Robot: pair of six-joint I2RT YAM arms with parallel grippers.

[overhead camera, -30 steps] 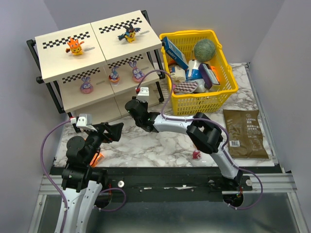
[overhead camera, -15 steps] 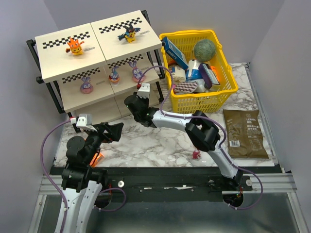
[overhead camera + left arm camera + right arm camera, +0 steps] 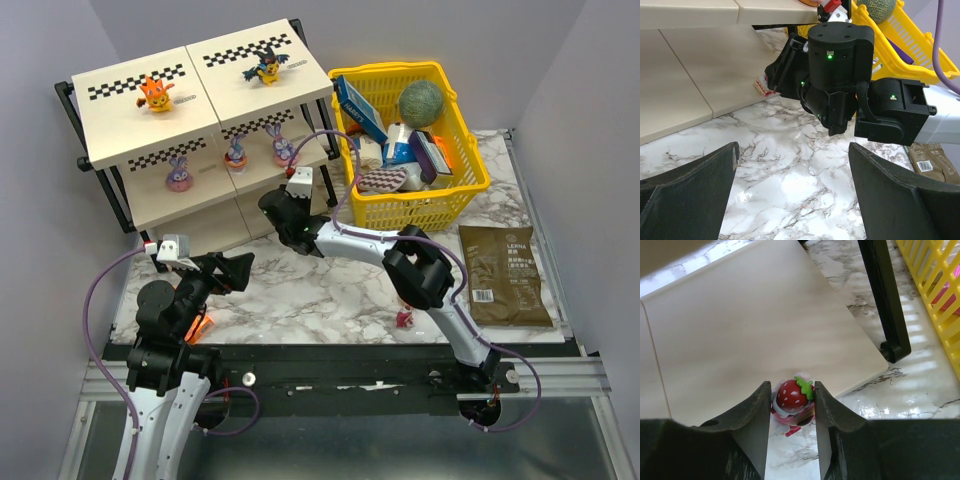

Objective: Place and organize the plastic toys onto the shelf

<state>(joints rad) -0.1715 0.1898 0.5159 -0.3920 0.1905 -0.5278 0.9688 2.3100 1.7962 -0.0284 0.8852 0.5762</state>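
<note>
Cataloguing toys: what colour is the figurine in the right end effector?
Figurine: red strawberry top, white specks, green leaf; best in right wrist view.

On my overhead feed, a yellow plastic slatted basket (image 3: pixel 420 208) stands at the far right of the white marble-patterned tabletop (image 3: pixel 300 295). In it I can make out a dull green ball (image 3: pixel 421 102) at the back, a blue cardboard box (image 3: pixel 358 105) leaning by the left wall, and a checkered pouch (image 3: pixel 382 179) near the front. A flat brown foil packet (image 3: pixel 504 275) lies nearer me, close to the basket. A flat orange packet (image 3: pixel 200 325) peeks out at the near left.
</note>
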